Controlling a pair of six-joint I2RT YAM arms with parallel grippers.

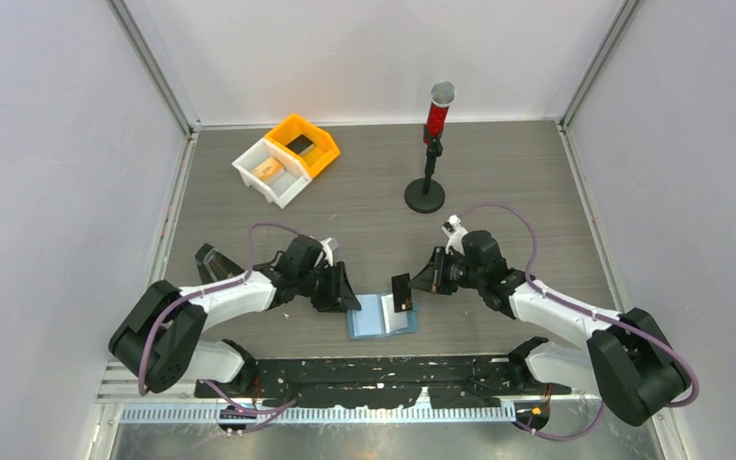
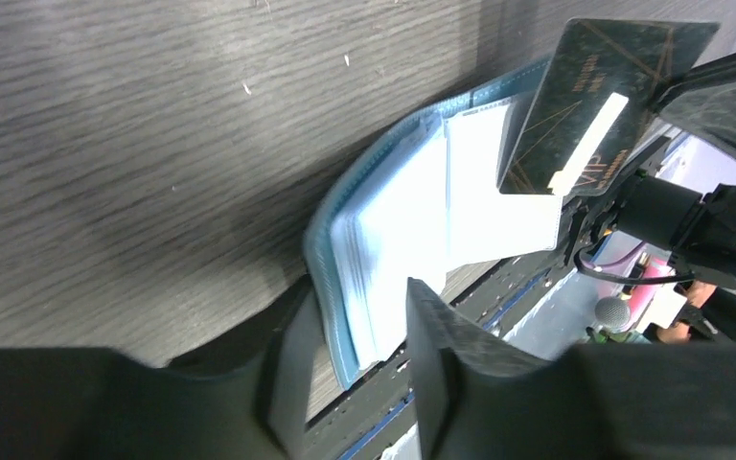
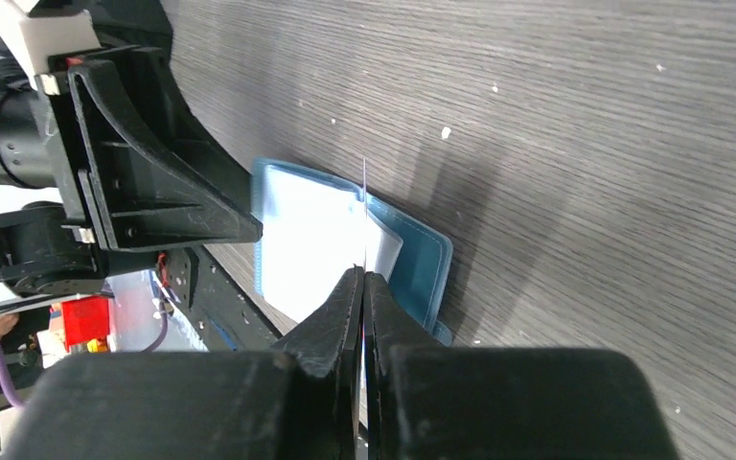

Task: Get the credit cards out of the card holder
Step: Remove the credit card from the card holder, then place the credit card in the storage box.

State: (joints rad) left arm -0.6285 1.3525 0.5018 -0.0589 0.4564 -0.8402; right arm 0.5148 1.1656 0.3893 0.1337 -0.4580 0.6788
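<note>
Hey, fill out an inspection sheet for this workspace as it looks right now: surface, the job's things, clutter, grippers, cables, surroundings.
Surface: dark wood-grain table, a few pale specks.
Job's things: light-blue card holder lying open near the arm bases; dark card held over it.
Clutter: white bin with an orange-tan item, orange bin with a dark item, microphone on a stand.
Grippers: left gripper open, card holder's edge between its fingers; right gripper shut on the dark card.
Cables: purple cables along each arm, away from the card holder.
Surroundings: plain pale walls, metal frame posts.
</note>
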